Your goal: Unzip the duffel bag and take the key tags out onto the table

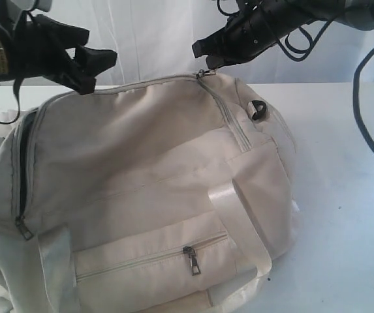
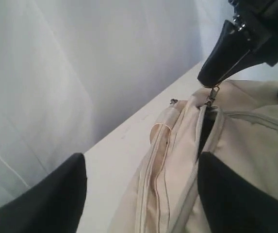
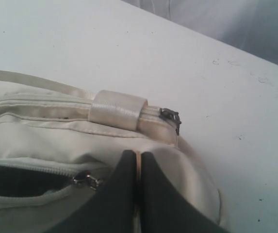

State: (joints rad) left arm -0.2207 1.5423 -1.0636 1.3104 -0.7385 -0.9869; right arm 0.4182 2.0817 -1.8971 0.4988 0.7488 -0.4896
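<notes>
Duffel bag (image 1: 147, 195), cream-white fabric, fills the left and centre of the exterior frame. It lies on the white table (image 1: 343, 215), and its left and lower edges run out of the frame. A glossy pale webbing strap (image 1: 235, 199) crosses its front above a closed front pocket with a hanging metal puller (image 1: 191, 259). At the left end a side zip (image 1: 22, 163) stands parted, dark inside. A dark D-ring (image 1: 260, 109) sits at the bag's upper right.

The right gripper (image 1: 207, 60), upper centre, has its jaws clenched on the top zip pull (image 1: 202, 72). The left wrist view shows a short dark gap (image 2: 205, 133) in the zip below that pull. The left gripper (image 1: 89, 68), upper left, hangs at the bag's top edge with jaws released, grasping nothing.

Bare table lies open across the right of the frame, with a narrower strip behind the bag.
</notes>
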